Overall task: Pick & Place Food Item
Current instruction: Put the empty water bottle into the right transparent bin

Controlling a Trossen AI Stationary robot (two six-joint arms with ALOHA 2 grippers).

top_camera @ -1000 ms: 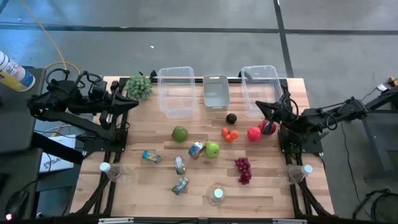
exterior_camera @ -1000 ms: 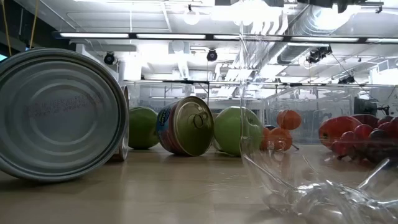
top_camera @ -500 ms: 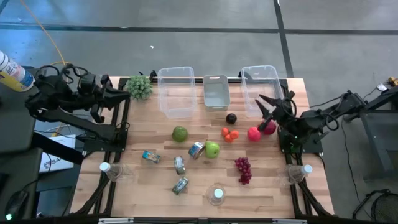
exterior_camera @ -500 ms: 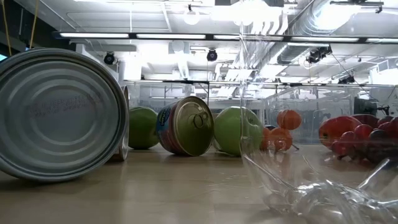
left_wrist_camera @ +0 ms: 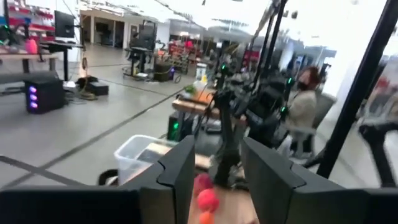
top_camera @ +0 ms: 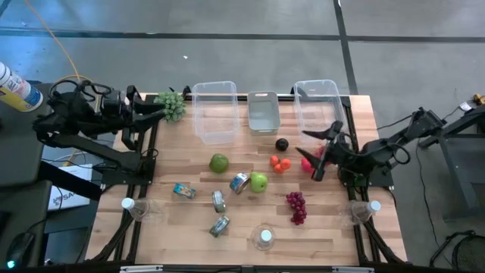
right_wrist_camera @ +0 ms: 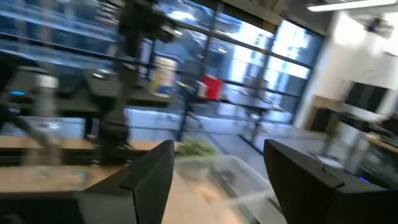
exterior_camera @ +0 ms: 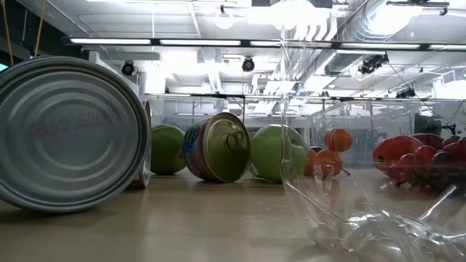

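In the high view, fruit lies loose on the wooden table: a red apple (top_camera: pixel 308 163), orange tomatoes (top_camera: pixel 280 163), a dark plum (top_camera: pixel 282 144), two green apples (top_camera: pixel 219 162) (top_camera: pixel 258 182) and purple grapes (top_camera: pixel 295 206). My right gripper (top_camera: pixel 314 154) stands open at the table's right. One finger shows beyond the red apple and one on its near side, and the gripper partly hides the apple. The right wrist view shows nothing between the fingers (right_wrist_camera: pixel 149 180). My left gripper (top_camera: pixel 157 114) is open at the far left corner, beside a green leafy bunch (top_camera: pixel 170 105).
Two clear bins (top_camera: pixel 214 111) (top_camera: pixel 264 111) (top_camera: pixel 317 105) with a grey bin between them line the far edge. Several cans (top_camera: pixel 239 182) lie left of centre, and they loom large in the low view (exterior_camera: pixel 73 135). Clear bottles (top_camera: pixel 264 236) stand along the near edge. A person (left_wrist_camera: pixel 305 106) is in the room beyond.
My right gripper has swung from the right of the red apple toward the table's left and near edge, ending over the apple. Its fingers have spread from shut to wide open. My left gripper has drawn toward the far edge, closer to the leafy bunch.
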